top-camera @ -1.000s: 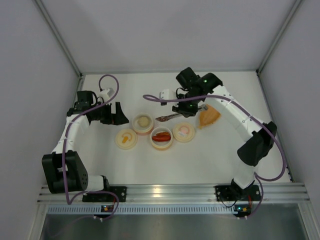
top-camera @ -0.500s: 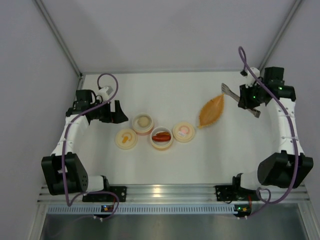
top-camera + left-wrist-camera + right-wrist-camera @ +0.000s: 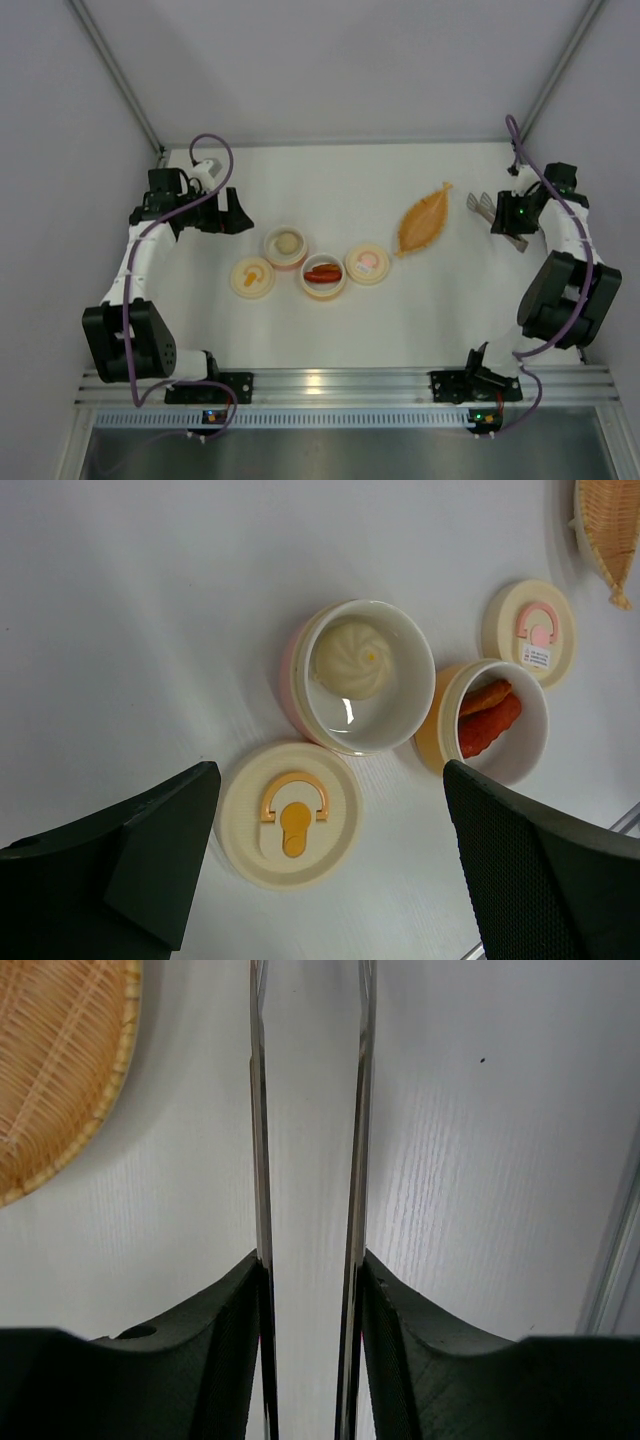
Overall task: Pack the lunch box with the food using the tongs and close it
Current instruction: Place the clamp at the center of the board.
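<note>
Right pincer point(image 3: 310, 1285) has got the tongs point(image 3: 478, 204) clamped, over at the far right. Left pincer point(image 3: 325, 815) hangs wide open above the round containers point(image 3: 300, 685).

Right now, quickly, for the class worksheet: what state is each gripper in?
Left gripper: open, holding nothing.
Right gripper: closed on the slim silver metal tongs.

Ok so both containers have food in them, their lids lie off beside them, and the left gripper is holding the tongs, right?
Not quite. It is the right gripper that holds the tongs, its fingers closed on the two metal arms, as the right wrist view shows. The left gripper is open and holds nothing. The rest stands.
</note>
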Controlling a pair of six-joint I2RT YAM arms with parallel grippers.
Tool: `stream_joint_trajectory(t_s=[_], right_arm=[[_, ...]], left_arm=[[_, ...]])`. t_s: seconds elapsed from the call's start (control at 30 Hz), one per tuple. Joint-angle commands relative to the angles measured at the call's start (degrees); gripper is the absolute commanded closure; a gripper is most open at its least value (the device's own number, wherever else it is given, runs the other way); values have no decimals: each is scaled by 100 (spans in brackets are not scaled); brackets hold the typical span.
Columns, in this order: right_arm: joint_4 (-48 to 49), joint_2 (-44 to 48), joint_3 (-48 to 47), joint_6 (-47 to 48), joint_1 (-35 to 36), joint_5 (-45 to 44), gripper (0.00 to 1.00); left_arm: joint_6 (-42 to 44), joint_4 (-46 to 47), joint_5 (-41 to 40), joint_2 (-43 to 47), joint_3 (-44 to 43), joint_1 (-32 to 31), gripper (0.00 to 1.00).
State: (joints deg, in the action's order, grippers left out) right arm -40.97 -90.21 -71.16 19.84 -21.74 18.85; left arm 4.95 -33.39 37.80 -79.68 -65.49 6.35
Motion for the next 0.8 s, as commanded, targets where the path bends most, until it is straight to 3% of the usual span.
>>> stream_joint_trajectory(t_s=[0.0,0.23,0.77], right_arm=[[1055,-206,49,-199,-103,31,60],[1232,-778,58,-121,-103,-39,58],[1346,-928,866,468,-103,-443,45]], left_arm=[[-82,227,8,-100,-200,42,2],[-3,157,-36,-179,-297,42,2],[67,60,26,-215,-218,42,2]])
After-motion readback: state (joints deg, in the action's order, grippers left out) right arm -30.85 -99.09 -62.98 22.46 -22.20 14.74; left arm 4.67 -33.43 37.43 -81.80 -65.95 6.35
